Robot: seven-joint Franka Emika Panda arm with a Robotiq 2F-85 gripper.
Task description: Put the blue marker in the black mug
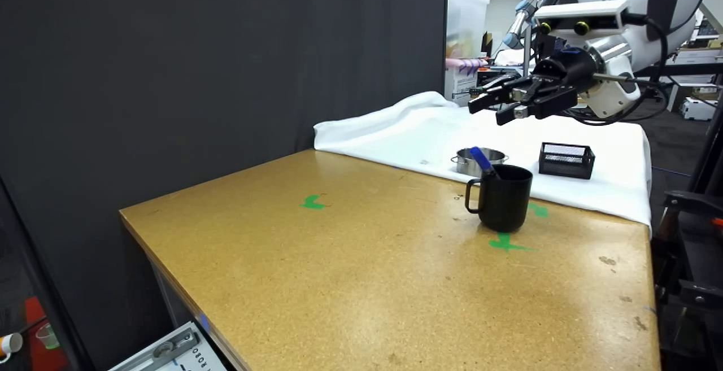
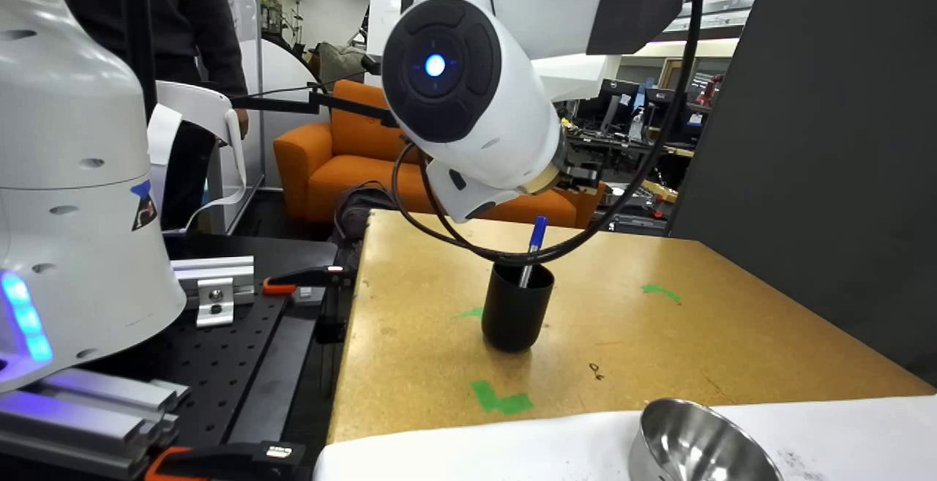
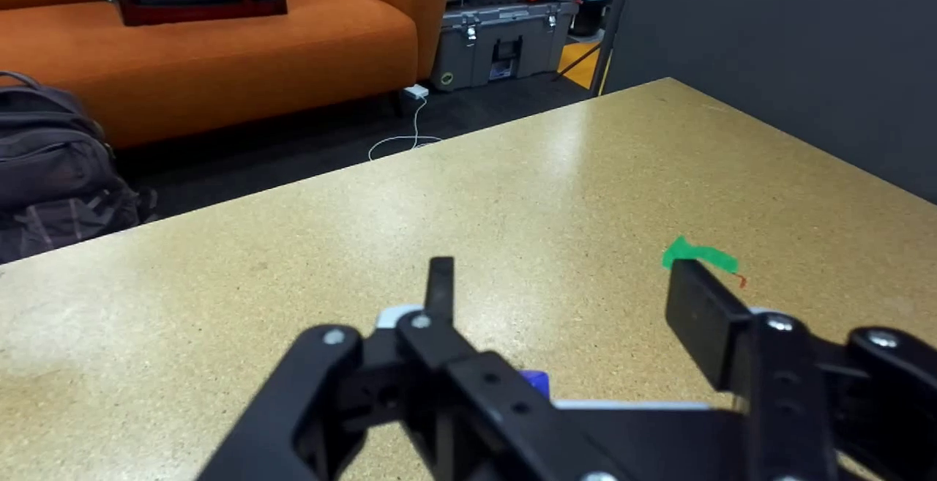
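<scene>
I see the blue marker [image 1: 481, 158] standing in the black mug [image 1: 504, 204], tilted to one side, its blue end poking up past the rim and its lower end out of sight inside. The mug sits upright on the tan surface [image 1: 339, 269], just beside some green tape [image 1: 504, 241]. Up in the air, higher than the mug and apart from it, hangs the hand [image 3: 564, 294], released, its two fingers [image 3: 695, 312] spread wide; in the wrist view a patch of blue peeks out next to one of them. A white cloth [image 1: 406, 134] runs along one edge of the surface, and a low silver pot [image 2: 703, 444] and a black mesh basket [image 1: 566, 169] rest on it. In an exterior view a dark cable [image 2: 564, 248] loops in front of the marker, and over past the surface there's an orange couch [image 3: 219, 64].
</scene>
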